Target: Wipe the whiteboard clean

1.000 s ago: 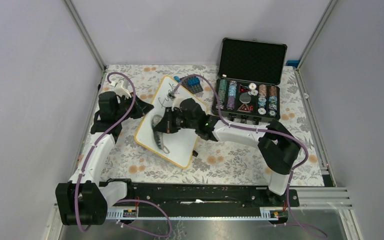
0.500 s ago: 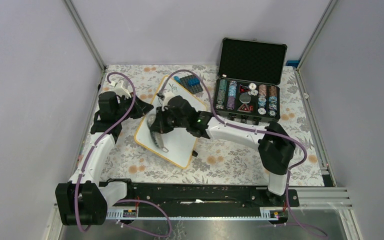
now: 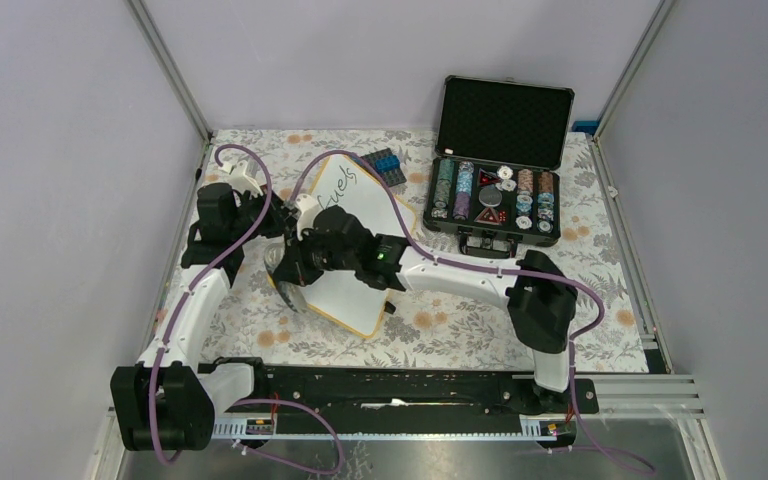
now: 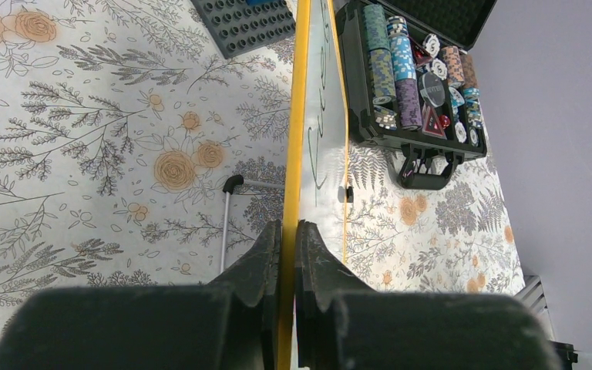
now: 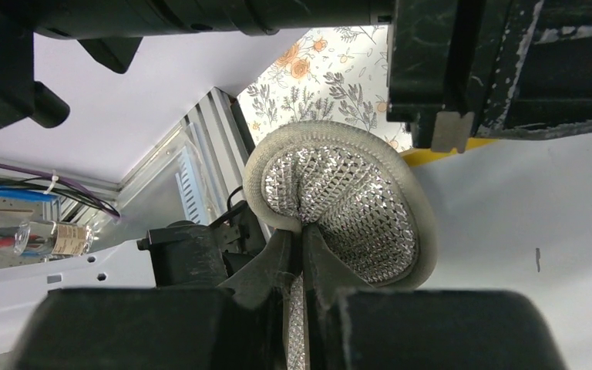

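Pincer (right): right gripper [image 5: 302, 245] is clamped shut on the tail of a scrub pad [image 5: 339, 200]. It's silver mesh with a grey rim, and it sits at the near-left corner of the board, partly hanging over the yellow rim.
Pincer (left): left gripper [image 4: 287, 235] is closed on the yellow rim at the board's left side, looks like it's just holding it up.
Whiteboard: whiteboard [image 3: 360, 210] is propped up at a slant above the floral cloth [image 3: 440, 320], between the left arm and the chip case, with the right arm stretched across its middle.
Done so far: the near half that shows around the arm looks clean white. The right wrist view shows only a tiny dark speck there.
Left to do: black handwriting [image 3: 338, 187] across the far end hasn't been wiped. Rough guess is halfway or a bit past, and the next passes need to go up toward that far end.
Chip case: chip case [image 3: 505, 120] stands open just right of the board, lid up and showing bare foam.
Inside it: poker chips [image 3: 460, 188] in rows of mixed colours, plus a dark round disc and a couple of small red pieces, too small to name.
Brick plate: dark studded plate [image 3: 385, 165] with blue bits on it, just beyond the board's far corner — holding nothing else that's visible.
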Available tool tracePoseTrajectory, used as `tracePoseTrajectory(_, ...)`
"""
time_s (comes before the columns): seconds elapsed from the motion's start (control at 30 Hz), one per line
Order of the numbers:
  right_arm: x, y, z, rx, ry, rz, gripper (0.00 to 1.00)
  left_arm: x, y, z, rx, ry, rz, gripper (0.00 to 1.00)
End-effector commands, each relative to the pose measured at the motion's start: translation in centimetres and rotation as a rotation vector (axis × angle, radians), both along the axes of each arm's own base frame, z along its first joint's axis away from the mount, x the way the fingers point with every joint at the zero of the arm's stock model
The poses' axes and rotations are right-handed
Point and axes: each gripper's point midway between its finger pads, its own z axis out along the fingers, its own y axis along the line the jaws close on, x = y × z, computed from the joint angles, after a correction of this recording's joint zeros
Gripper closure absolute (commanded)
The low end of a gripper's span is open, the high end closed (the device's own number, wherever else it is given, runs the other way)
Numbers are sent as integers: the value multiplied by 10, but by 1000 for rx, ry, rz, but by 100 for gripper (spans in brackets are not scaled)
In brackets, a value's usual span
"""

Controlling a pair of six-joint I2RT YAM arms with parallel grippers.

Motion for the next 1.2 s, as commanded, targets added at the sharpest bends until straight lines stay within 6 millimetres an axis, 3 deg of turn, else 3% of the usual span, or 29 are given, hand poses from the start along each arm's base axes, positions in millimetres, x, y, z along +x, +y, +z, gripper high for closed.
tracePoseTrajectory(0.0,-33,-10,-53,-110,43,83,100,-7,-17,19,-24,-64,-74,100)
tracePoseTrajectory(0.13,-24,-37,-80,-181,45,24,100,-7,-16,19,-21,-62,-71,100)
tracePoseTrajectory(0.37,-2,-111,-129,-320,69,-123,100,-8,-17,19,-23,-59,-75,100)
tracePoseTrajectory(0.47,5,-133,-135,-346,65,-178,100,-8,-17,18,-24,-57,-77,100)
tracePoseTrajectory(0.53,9,-138,-133,-347,56,-193,100,-7,-17,18,-25,-56,-77,100)
tracePoseTrajectory(0.6,12,-132,-124,-332,46,-185,100,-7,-18,17,-26,-53,-78,100)
tracePoseTrajectory(0.73,17,-101,-95,-254,42,-131,100,-7,-18,17,-26,-50,-78,100)
tracePoseTrajectory(0.9,22,-55,-42,-123,14,-56,100,-7,-18,16,-22,-51,-75,100)
tracePoseTrajectory(1.17,-2,-1,13,-22,-76,85,100,-8,-20,16,-24,-50,-83,100)
